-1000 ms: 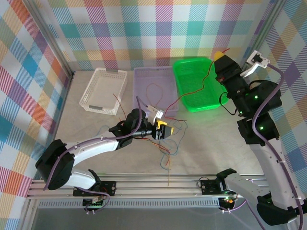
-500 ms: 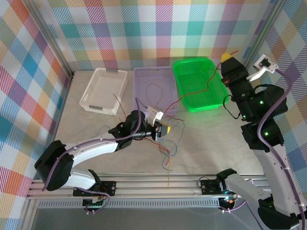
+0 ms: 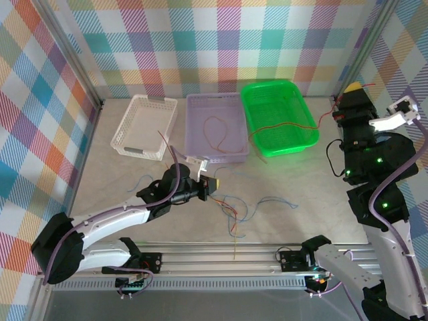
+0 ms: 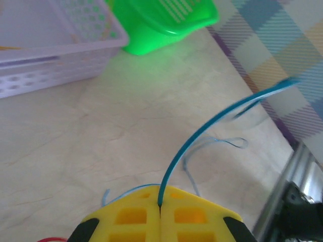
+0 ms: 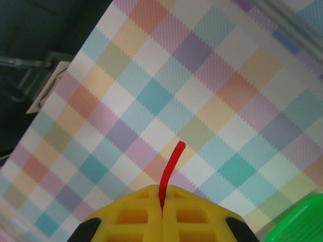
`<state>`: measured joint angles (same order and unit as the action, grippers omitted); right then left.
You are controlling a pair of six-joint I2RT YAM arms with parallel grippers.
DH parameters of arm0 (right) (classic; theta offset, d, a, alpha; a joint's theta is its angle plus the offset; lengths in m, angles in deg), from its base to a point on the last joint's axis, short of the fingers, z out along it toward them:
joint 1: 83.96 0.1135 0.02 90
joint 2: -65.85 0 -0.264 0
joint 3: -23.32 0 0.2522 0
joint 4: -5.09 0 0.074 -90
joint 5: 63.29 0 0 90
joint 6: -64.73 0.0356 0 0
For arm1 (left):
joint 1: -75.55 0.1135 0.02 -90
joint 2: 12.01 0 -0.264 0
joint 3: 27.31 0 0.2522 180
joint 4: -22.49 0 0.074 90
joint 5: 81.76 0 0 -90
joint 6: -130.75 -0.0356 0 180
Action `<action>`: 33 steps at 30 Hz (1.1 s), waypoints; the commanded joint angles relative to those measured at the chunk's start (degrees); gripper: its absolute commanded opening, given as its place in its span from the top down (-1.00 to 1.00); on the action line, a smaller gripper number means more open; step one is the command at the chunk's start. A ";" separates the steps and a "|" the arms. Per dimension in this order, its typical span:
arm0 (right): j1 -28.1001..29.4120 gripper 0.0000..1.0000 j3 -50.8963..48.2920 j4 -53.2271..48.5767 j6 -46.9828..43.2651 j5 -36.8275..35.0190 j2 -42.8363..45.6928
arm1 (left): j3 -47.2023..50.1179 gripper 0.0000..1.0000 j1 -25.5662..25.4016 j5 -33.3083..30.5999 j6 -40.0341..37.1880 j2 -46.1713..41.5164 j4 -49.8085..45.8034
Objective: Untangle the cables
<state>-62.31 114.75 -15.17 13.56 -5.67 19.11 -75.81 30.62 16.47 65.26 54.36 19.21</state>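
Observation:
A loose tangle of thin red, blue and orange cables lies on the table near the front middle. My left gripper hovers just left of it, shut on a blue cable that arcs up out of the closed yellow jaws; that blue cable trails right across the table. My right gripper is raised at the far right, beyond the green basket, shut on a red cable whose short end pokes out of the jaws. The red cable stretches left across the basket.
Three trays stand in a row at the back: a white one, a purple one holding an orange cable, and the green basket. A red cable end lies by the white tray. The metal rail runs along the front.
My right gripper has swung right and slightly to the front, drawing the red cable out of the tangle and across the green basket. My left gripper has pulled left with the blue cable, spreading it on the table.

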 commanded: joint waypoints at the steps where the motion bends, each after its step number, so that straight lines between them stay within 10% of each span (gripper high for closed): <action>1: -0.35 1.00 -0.17 0.62 -5.10 -7.00 0.26 | 0.90 1.00 2.90 -5.02 3.54 -3.21 -4.50; 33: -13.63 1.00 17.37 6.48 -19.95 5.88 -47.21 | -11.12 1.00 4.32 -7.53 4.37 -19.14 -23.43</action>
<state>-75.23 129.83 -10.80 -4.21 -0.75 -26.13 -84.29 34.60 9.59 70.09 36.50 -2.43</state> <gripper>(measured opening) 0.056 0.045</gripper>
